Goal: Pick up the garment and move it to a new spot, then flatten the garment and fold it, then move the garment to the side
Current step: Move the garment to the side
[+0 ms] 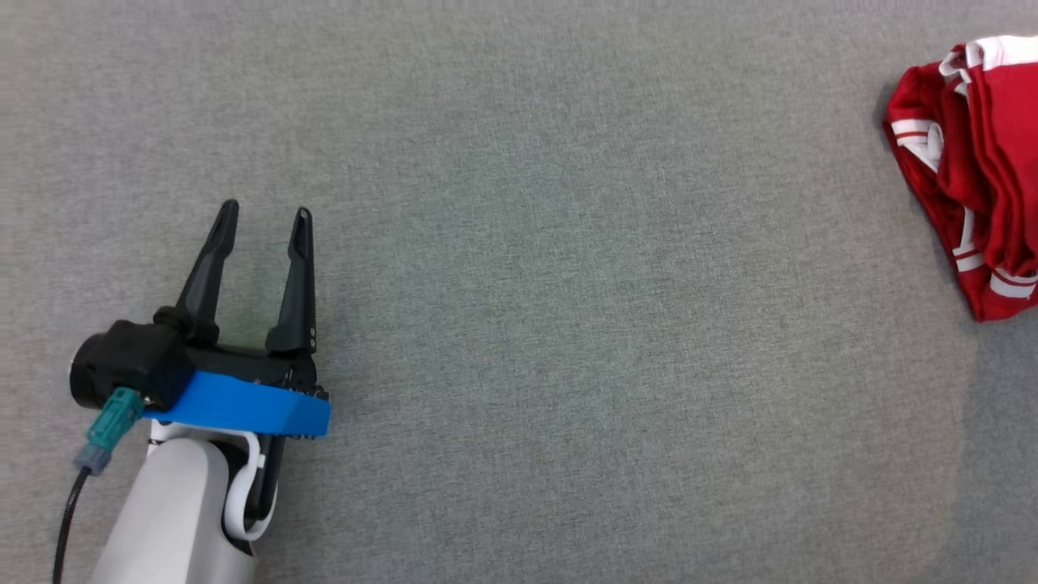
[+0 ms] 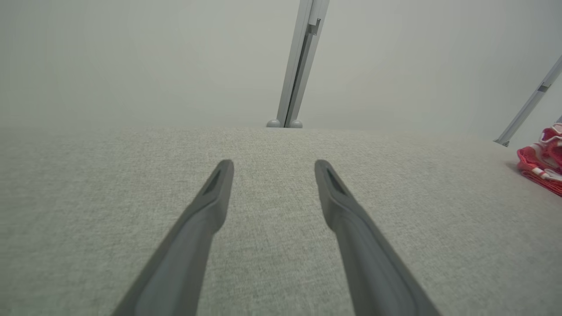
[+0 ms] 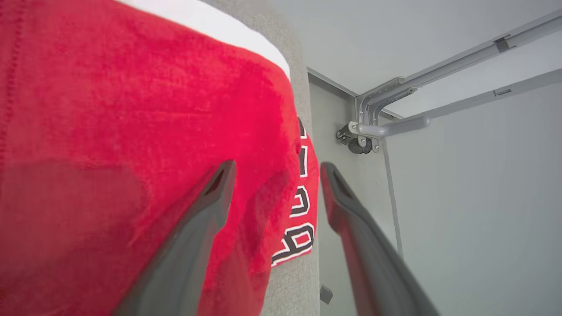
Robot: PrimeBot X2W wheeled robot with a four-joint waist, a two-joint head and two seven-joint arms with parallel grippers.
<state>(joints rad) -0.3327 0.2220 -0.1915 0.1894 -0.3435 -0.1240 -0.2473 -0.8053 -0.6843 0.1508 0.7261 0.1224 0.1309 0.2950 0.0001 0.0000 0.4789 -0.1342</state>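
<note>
Grey woven-fabric counter (image 1: pixel 568 324), flat, fine weave, pale grey wall behind in the wrist views. Silver metal frame post (image 2: pixel 303 61) stands at the far edge; more pale metal bars (image 3: pixel 439 70) meet at a bracket in the right wrist view.

Garment (image 1: pixel 965 178): red knit, white trim bands, folded in layers at the far right edge of the head view, cut off by the frame. Small at the right edge of the left wrist view (image 2: pixel 542 162). Close up in the right wrist view (image 3: pixel 131 131) it hangs over the counter edge; black characters with white outline on the red, partial, not readable.

Left end effector (image 1: pixel 268 208): two long dark tapered fingers spread wide, nothing between them, over bare counter well apart from the garment; same in its own view (image 2: pixel 273 163). Blue band (image 1: pixel 243 405) at the wrist, teal plug (image 1: pixel 113 422) with black cable.

Right end effector (image 3: pixel 277 164): fingers spread wide, nothing clamped, red fabric just behind them.
</note>
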